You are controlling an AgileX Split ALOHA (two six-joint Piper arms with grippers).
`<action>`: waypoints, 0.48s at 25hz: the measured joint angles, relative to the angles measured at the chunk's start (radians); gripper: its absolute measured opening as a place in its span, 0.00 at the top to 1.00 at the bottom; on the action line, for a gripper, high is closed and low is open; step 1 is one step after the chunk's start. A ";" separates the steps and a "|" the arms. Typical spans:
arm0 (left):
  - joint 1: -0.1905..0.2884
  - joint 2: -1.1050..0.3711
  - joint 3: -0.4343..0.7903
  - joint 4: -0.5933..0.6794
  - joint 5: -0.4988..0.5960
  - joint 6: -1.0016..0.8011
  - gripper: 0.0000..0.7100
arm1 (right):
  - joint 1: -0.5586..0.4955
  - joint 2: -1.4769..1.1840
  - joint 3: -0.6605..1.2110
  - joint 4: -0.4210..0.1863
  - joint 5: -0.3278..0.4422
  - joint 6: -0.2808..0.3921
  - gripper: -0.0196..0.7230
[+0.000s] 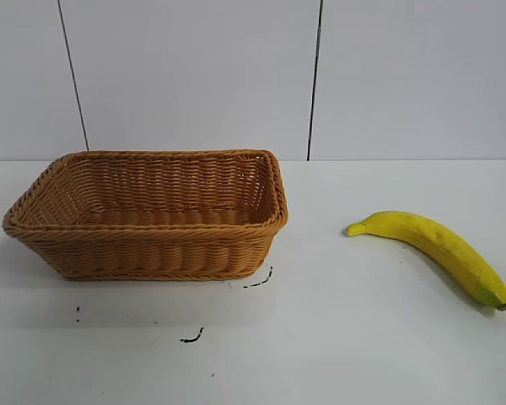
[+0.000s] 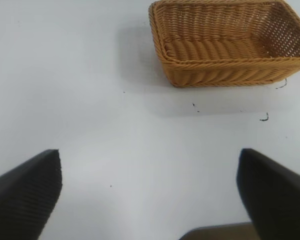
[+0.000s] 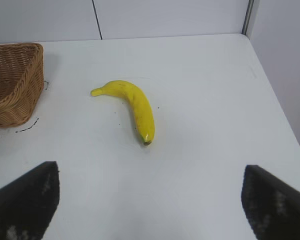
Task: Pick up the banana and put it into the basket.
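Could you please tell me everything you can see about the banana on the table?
The banana is a single yellow fruit, gently curved, with a yellow stem end pointing toward the basket and a small dark tip at the far end. Its skin looks smooth with a few faint specks. It lies flat on the white table, to the right of the basket and clear of it. Nothing touches it but the table; neither gripper is near it.

a white bench [image 1: 346,354] lies before me, with small black scuff marks [image 1: 192,337] on it. behind it stands a pale panelled wall [image 1: 194,76] with dark vertical seams [image 1: 314,80].
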 joint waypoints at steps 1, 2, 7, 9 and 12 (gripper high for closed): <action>0.000 0.000 0.000 0.000 0.000 0.000 0.03 | 0.000 0.000 0.000 0.000 0.000 0.000 0.04; 0.000 0.000 0.000 0.000 0.000 0.000 0.03 | 0.000 0.000 0.000 0.000 0.000 0.000 0.04; 0.000 0.000 0.000 0.000 0.000 0.000 0.03 | 0.000 0.000 0.000 0.000 0.000 -0.001 0.04; 0.000 0.000 0.000 0.000 0.000 0.000 0.03 | 0.000 0.000 0.000 0.000 -0.001 -0.003 0.04; 0.000 0.000 0.000 0.000 0.000 0.000 0.03 | 0.000 0.000 0.000 0.000 -0.001 -0.007 0.04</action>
